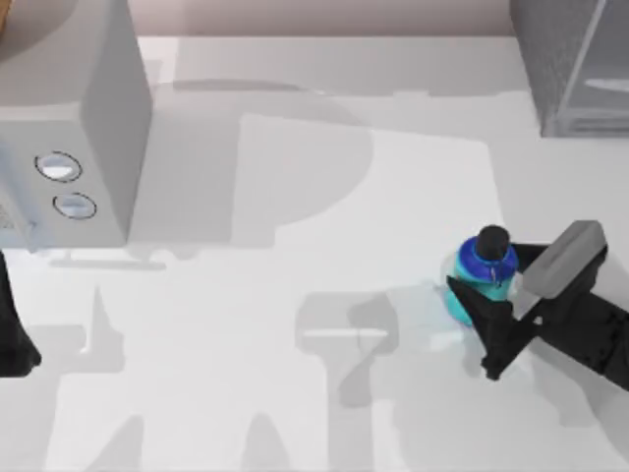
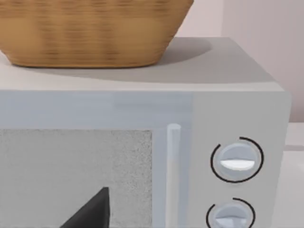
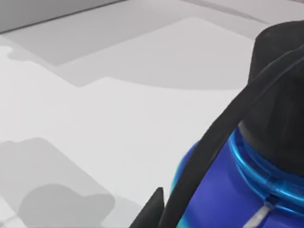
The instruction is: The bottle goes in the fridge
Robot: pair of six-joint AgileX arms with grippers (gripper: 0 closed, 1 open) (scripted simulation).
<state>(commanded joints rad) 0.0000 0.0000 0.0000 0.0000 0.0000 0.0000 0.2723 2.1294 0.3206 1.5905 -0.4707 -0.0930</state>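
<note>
The bottle [image 1: 480,267], cyan with a blue shoulder and black cap, stands upright right of the table's middle. My right gripper [image 1: 488,295] reaches in from the right edge, with its dark fingers [image 1: 479,317] on either side of the bottle's body, shut on it. The right wrist view has the bottle [image 3: 223,190] very close, with its black cap [image 3: 280,95] and thin loop, and one fingertip [image 3: 153,209] beside it. The fridge [image 1: 575,59], dark grey and speckled with a pale panel, stands at the far right corner. My left arm [image 1: 12,334] is parked at the left edge.
A light grey box with two round dials [image 1: 69,118] stands at the far left. In the left wrist view a woven basket [image 2: 90,33] sits on top of it, and a dark fingertip [image 2: 92,211] shows in front of its door. Light and shadow patches cover the table's middle.
</note>
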